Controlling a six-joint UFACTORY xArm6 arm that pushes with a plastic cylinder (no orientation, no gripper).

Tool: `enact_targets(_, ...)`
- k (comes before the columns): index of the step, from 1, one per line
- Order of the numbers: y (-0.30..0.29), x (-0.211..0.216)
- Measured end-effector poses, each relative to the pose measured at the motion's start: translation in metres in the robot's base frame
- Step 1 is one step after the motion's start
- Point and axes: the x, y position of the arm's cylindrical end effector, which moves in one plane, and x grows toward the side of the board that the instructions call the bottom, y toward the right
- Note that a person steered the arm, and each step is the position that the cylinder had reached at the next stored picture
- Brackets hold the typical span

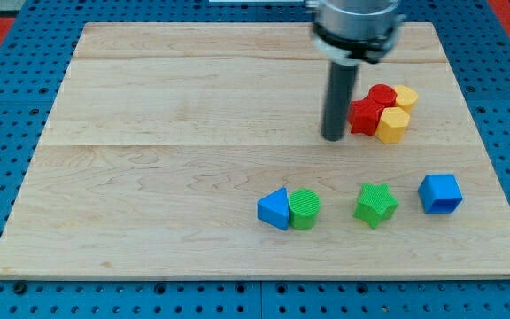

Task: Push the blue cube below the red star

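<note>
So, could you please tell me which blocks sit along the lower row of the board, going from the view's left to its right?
blue triangular block → green cylinder → green star → blue cube

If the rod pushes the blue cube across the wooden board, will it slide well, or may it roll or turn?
The blue cube has flat faces and looks squat, so it will probably slide, not roll or tip. An off-centre push would likely make it turn. The wooden board looks smooth, so it should move easily. My tip now stands far from it, just left of the red star.
</note>
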Motion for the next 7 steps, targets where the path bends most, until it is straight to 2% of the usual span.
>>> enact_targets(1,0.024,-0.001)
enact_targets(2,0.087,0.005)
enact_targets(4,0.135,0.052)
enact_targets(5,0.129,0.103)
enact_targets(6,0.104,0.116)
enact_targets(7,0.019,0.097)
